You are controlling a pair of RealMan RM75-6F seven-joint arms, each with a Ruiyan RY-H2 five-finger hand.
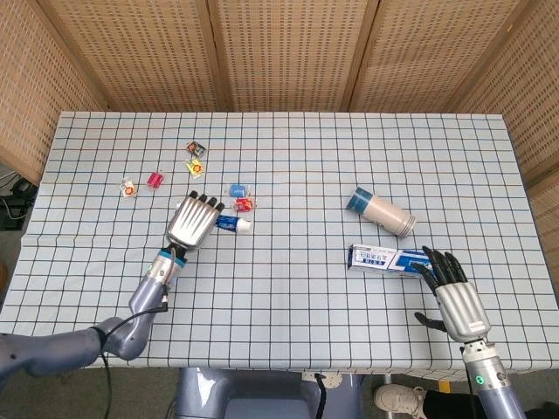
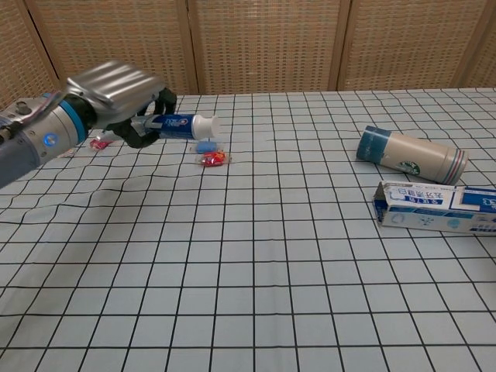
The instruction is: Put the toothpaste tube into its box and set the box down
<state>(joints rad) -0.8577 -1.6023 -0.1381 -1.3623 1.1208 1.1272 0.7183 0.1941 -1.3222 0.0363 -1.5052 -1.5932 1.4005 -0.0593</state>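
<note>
The left hand (image 2: 116,93) holds the tube (image 2: 180,124) above the desk (image 2: 256,256) while the right hand (image 1: 454,301), fingers spread, nears the box (image 2: 434,209); next, bring tube to box mouth.

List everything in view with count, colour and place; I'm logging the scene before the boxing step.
toothpaste tube: 1, blue and white with a white cap, held up off the table in the left hand, cap pointing right.
toothpaste box: 1, blue and white, lying flat at the right, open end facing left.
tumbler: 1, beige with a dark blue end, on its side behind the box.
small wrapped packets: about six, red, blue, yellow and mixed, scattered at the left and centre-left.
table: 1, covered in a white cloth with a black grid.
wicker screens: brown, behind the table.
left hand: 1, silver with black fingers, gripping the tube.
right hand: 1, same colours, fingers spread, at the box's right end.
</note>
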